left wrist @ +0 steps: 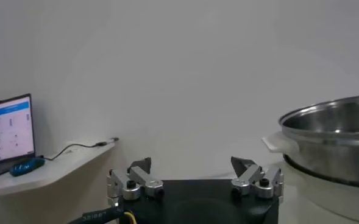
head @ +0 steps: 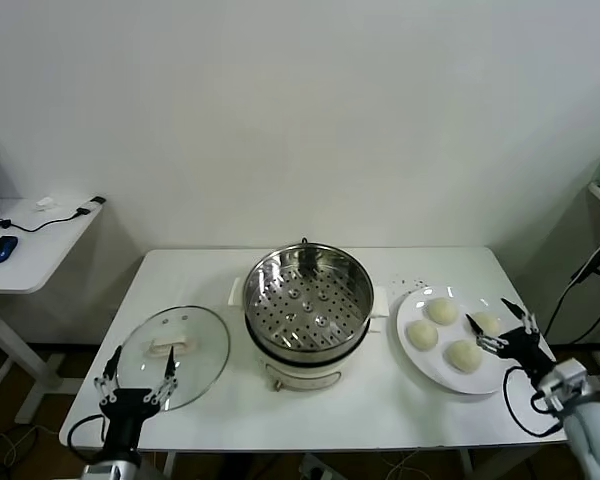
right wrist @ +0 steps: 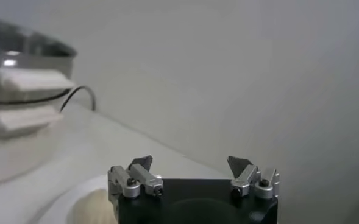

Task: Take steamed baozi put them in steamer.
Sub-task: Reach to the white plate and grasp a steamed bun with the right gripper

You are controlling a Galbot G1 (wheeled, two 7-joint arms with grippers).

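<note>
Head view: four steamed baozi (head: pixel 446 333) sit on a plate (head: pixel 418 361) just right of the steamer (head: pixel 308 303), whose glass lid (head: pixel 176 355) lies aside left, leaving the pot unobstructed. Right claw (head: pixel 502 327) hovers wide open, empty, by the plate's edge. Left wrist view: left claw (left wrist: pixel 194 175) equally open, idle. Right wrist view: one bun (right wrist: pixel 94 209) below the fingers.
</note>
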